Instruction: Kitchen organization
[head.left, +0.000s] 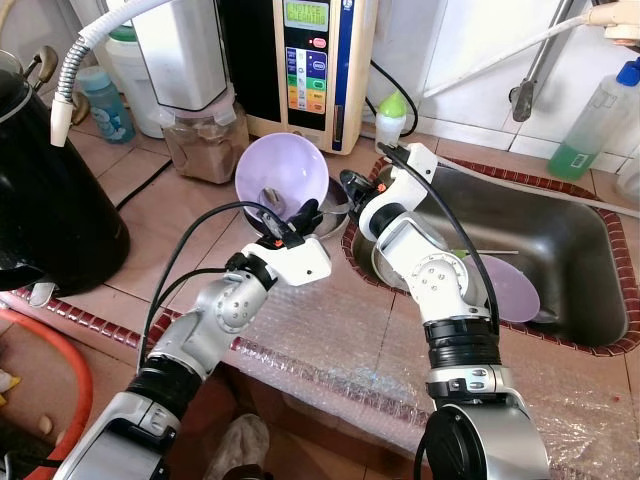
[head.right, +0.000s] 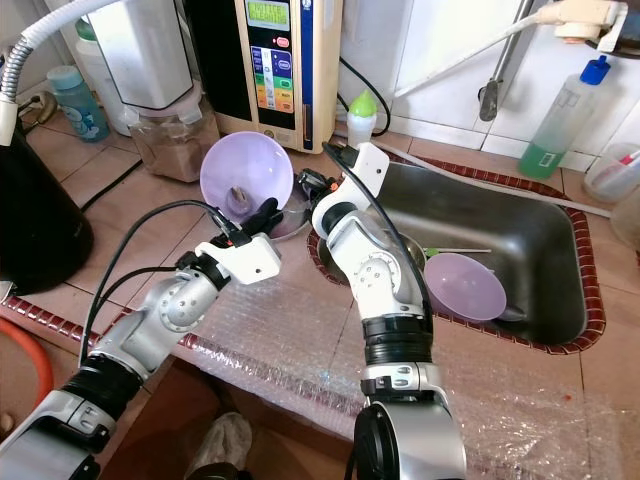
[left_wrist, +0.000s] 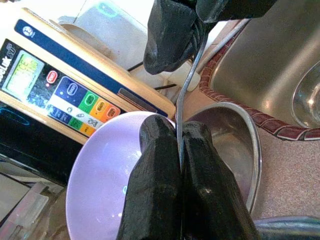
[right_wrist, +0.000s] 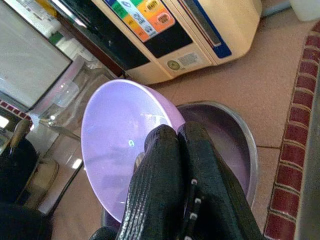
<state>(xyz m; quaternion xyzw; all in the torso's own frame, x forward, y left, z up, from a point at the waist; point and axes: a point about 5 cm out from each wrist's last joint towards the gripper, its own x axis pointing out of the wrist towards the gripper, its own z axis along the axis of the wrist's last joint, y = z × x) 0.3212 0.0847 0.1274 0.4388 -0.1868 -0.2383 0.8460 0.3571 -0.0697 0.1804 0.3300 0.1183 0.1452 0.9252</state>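
- Beside the sink's left edge, on the tiled counter, the left gripper (head.left: 305, 213) has its two black fingers (left_wrist: 165, 190) pressed tight together; a thin metal utensil runs up between them, and they reach over the rim of the purple bowl (head.left: 281, 170).
- That purple bowl stands tilted on its edge, its open side facing the robot, leaning in the shallow steel bowl (left_wrist: 235, 145) that sits on the counter just left of the sink.
- Right gripper (head.left: 352, 183) comes in from the sink side, next to the same two bowls; in the right wrist view its fingers (right_wrist: 170, 185) lie closed against each other with the other end of the utensil between them, their tips over the purple bowl's lower rim. Whether they touch the bowl cannot be told.
- Down in the steel sink (head.left: 560, 250), a second purple bowl (head.right: 462, 286) rests near the front wall, partly behind the right arm.
- Along the back of the counter stand a cream water machine with coloured buttons (head.left: 315, 70), a clear jar of brown powder (head.left: 205, 140), a small green-capped bottle (head.left: 390, 118) and a blue bottle (head.left: 103, 103).
- At far left stands a large black kettle (head.left: 50, 190).
- Behind the sink, a bottle with green liquid (head.left: 590, 125) stands by the white tiled wall.
- Bubble wrap (head.left: 340, 350) covers the counter's front edge.
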